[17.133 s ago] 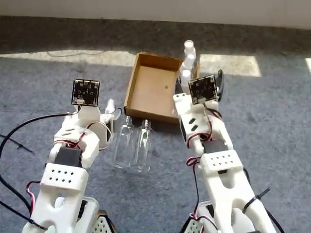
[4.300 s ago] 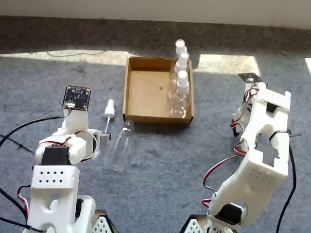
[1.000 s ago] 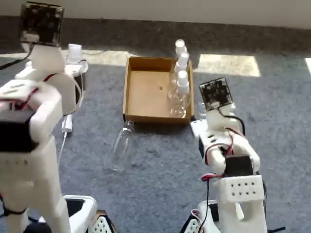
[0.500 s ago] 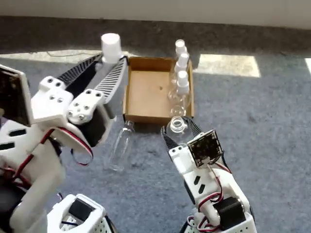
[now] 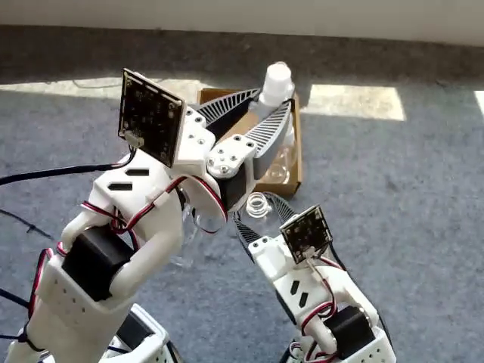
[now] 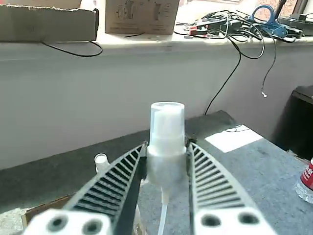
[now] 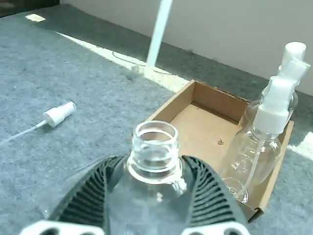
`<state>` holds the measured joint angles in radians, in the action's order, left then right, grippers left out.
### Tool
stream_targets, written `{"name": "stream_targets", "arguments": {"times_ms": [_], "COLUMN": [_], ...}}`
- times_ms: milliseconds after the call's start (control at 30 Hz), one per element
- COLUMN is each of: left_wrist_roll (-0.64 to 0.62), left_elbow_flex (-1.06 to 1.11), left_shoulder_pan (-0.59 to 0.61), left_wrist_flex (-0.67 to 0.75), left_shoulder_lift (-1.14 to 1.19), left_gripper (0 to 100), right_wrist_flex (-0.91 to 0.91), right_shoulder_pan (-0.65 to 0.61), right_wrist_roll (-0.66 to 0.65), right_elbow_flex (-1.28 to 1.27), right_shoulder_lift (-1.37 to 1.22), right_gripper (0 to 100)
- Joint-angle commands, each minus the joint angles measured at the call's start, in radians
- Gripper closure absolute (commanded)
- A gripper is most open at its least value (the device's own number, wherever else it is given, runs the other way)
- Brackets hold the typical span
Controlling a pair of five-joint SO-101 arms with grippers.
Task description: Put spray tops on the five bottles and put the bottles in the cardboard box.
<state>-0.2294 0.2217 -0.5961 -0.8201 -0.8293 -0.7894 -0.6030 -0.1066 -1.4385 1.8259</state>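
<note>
The ribbed black left fingers (image 6: 115,186) are clamped on a white plastic spray top (image 6: 167,137). In the last half second they have swung it from the box's 10 o'clock corner to above the box, at 12 o'clock of the open bottle. The right fingers (image 7: 208,196) pinch that clear, round-shouldered bottle (image 7: 154,147) below its threaded neck, drawn back to 6 o'clock of the cardboard box (image 7: 172,104). The thin dip tube (image 7: 159,29) hangs beyond the neck, probably not yet aligned, so capping looks close. Three capped bottles (image 7: 264,142) stand in the box, and a loose spray top (image 7: 57,113) lies on the carpeted counter (image 7: 73,63).
</note>
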Motion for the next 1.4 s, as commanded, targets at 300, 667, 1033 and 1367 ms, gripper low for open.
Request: {"name": "stream_targets", "arguments": {"times_ms": [300,667,1033,1367], "left_wrist_roll": [-0.005,0.0,-0.003,0.002], "left_elbow_flex": [0.07,0.166,0.223,0.274], "left_shoulder_pan": [-0.084,-0.082,-0.021,-0.021], "left_wrist_flex": [0.028,0.028,0.028,-0.058], "left_shoulder_lift": [-0.018,-0.016,-0.022,-0.024], "left_gripper": [95,95,95,94], "right_wrist_flex": [0.021,0.022,0.05,0.05], "right_shoulder_pan": [-0.015,-0.012,-0.01,-0.01], "right_wrist_roll": [0.021,0.021,0.018,0.015], "right_elbow_flex": [0.018,0.019,0.019,0.019], "right_shoulder_lift": [0.012,0.012,0.013,0.013], "right_gripper": [99.5,99.5,99.5,99.5]}}
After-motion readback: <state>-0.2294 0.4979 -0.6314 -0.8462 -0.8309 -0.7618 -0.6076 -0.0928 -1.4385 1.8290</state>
